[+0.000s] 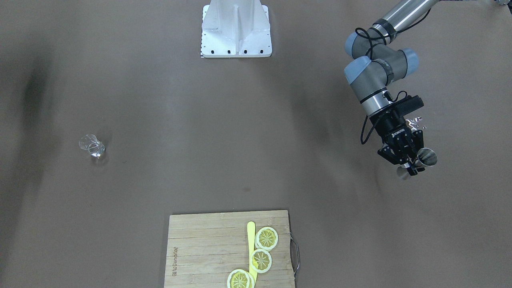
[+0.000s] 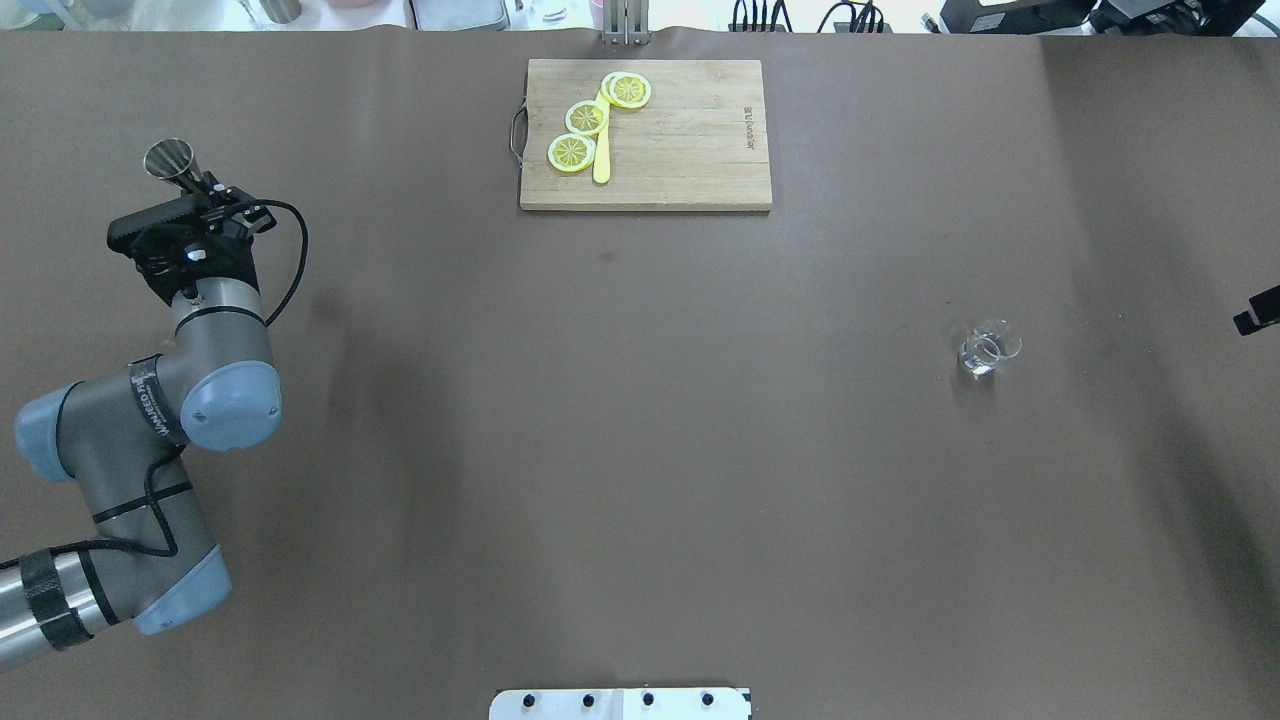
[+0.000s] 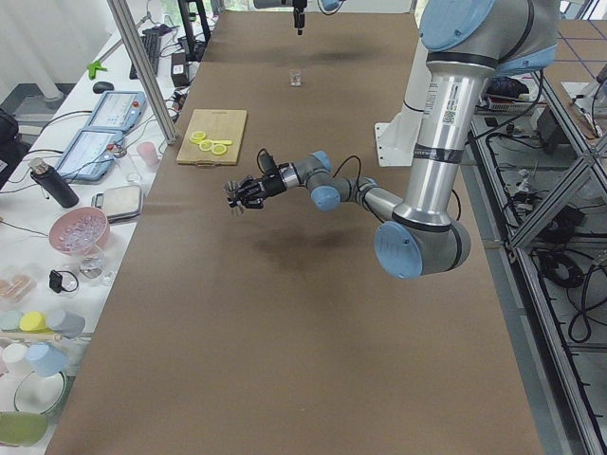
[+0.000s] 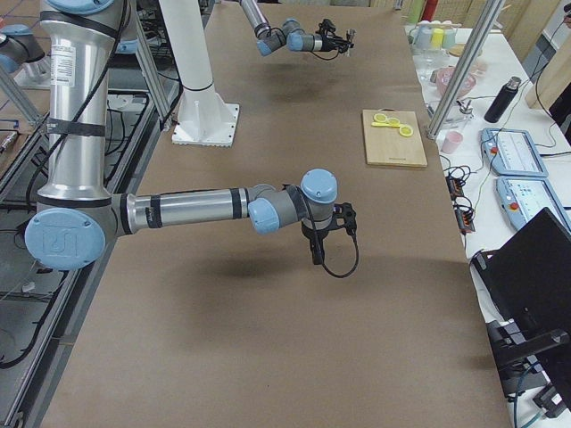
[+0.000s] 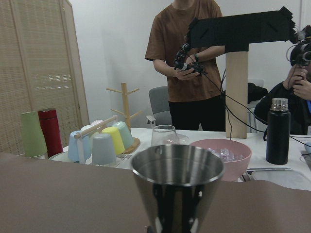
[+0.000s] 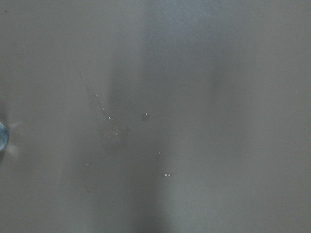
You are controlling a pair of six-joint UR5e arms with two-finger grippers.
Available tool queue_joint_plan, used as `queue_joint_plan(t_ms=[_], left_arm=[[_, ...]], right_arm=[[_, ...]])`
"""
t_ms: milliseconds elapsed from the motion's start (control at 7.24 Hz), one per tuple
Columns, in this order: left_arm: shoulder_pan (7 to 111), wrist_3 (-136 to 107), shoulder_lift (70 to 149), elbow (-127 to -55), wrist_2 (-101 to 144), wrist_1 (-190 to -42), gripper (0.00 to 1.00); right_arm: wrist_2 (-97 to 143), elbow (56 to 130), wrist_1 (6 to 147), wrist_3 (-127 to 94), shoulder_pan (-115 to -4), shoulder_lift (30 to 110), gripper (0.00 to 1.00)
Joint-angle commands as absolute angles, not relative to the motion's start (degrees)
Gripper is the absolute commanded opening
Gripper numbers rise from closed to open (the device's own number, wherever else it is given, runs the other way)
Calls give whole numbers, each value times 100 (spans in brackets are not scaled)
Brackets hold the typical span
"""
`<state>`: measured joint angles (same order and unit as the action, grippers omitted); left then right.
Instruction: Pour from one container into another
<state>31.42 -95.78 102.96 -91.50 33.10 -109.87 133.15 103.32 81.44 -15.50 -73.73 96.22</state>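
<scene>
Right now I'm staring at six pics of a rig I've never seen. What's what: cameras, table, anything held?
It is a robot with two arms at a brown table, each ending in a two-finger hand. Two pictures look down on the table: one from behind the robot, one facing it. Two look along it from either end. Two come from cameras on the wrists. The left hand is shut on a steel cup, held above the table; the left wrist camera looks over its rim. The right hand points down over bare table; I cannot tell whether it is open. On the table stand a small glass and a board with lemon slices and a yellow knife.
</scene>
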Motion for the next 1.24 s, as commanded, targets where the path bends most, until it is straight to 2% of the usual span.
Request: queue_joint_plan(t_ms=[0, 414, 691, 1105], left_arm=[[3138, -10946, 10283, -9132, 3252, -9700, 0], [3068, -11486, 10362, -8878, 3261, -9273, 0], [3059, -11733, 10651, -8395, 3261, -9290, 0], [3059, -11480, 10767, -8402, 3287, -9395, 0]], right_arm=[[13245, 10521, 8693, -1547, -7461, 9965, 100], [13271, 10441, 8667, -1486, -8240, 10342, 100], [13351, 10494, 8640, -1468, -8760, 10380, 100], [13377, 10529, 8613, -1441, -8939, 10371, 100]])
